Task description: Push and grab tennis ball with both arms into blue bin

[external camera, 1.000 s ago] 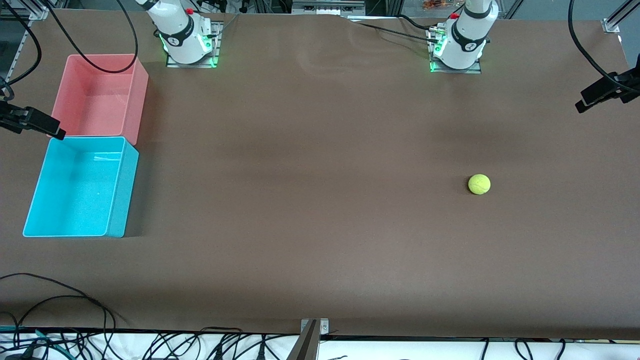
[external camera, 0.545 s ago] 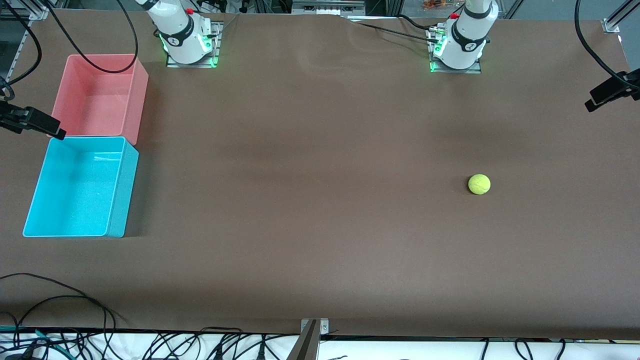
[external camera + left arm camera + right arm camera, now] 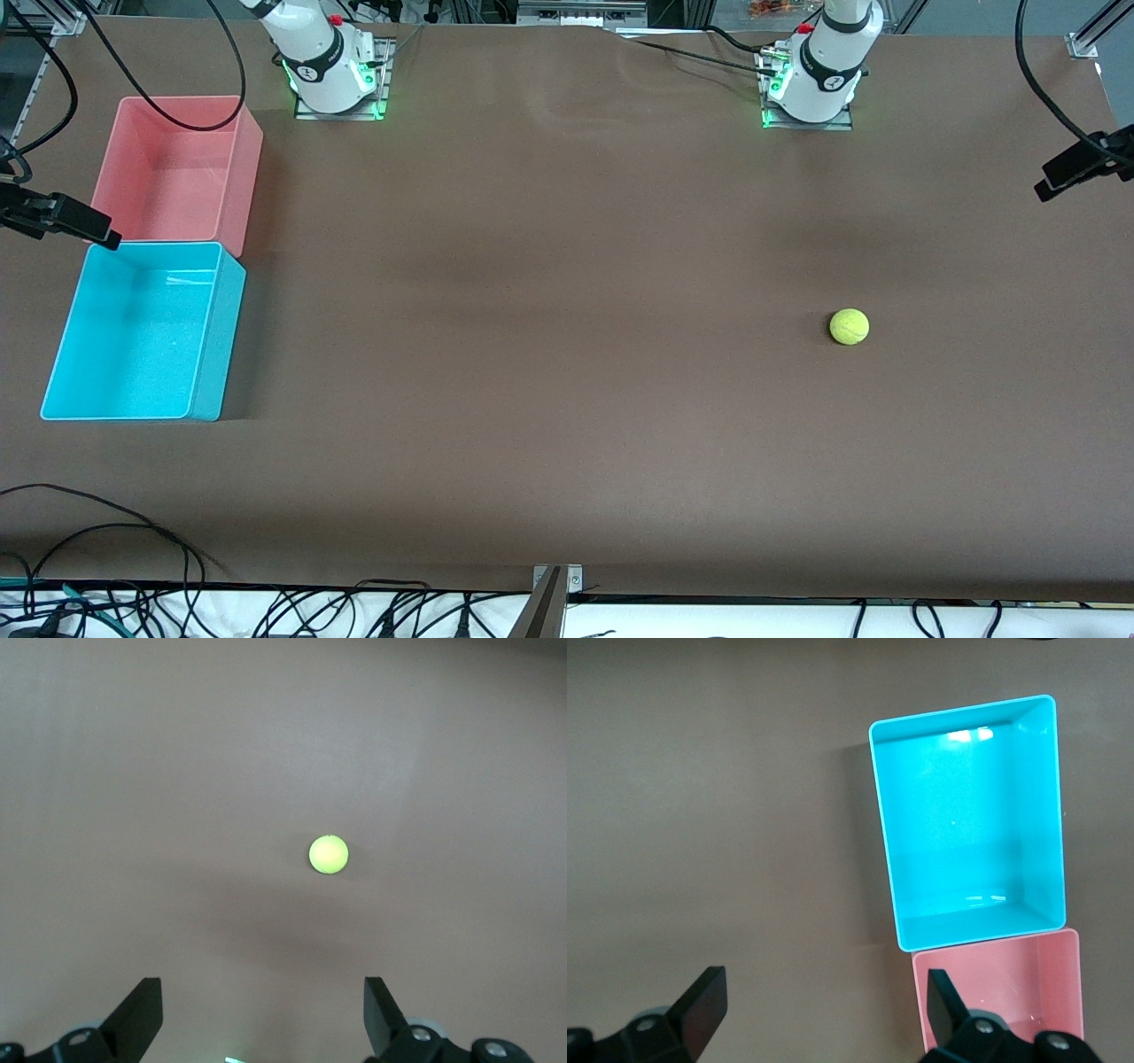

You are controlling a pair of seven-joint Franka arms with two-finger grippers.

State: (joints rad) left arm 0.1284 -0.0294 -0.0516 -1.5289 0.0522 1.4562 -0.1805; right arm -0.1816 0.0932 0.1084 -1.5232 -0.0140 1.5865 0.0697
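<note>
in the front view both arms are cut off almost at once: only the green-lit base and lowest link of the left arm [image 3: 819, 66] and of the right arm [image 3: 321, 55] show along the top edge, and the rest rises out of frame. the dark shapes poking back in at either side edge of that view are the grippers. their state is hard to make out there, so it comes from the wrist views alone. the left wrist view shows the left gripper [image 3: 263, 1023] with its two black fingers spread wide and nothing between them, hanging high over bare brown table [image 3: 567, 399], the tennis ball [image 3: 329, 854] small and well clear below it. the right wrist view shows the right gripper [image 3: 826, 1014] just as wide open and empty, up in the air over the table beside the bins, with the blue bin [image 3: 886, 815] seen whole and the pink bin [image 3: 992, 948] cut off by the frame edge. the front view gives what those miss: the tennis ball [image 3: 849, 326] sits alone on the table toward the left arm's end, while the blue bin [image 3: 221, 337] stands at the right arm's end, touching the pink bin [image 3: 246, 168] and nearer the front camera than it. ball and blue bin lie well apart. both bins look empty inside.
</note>
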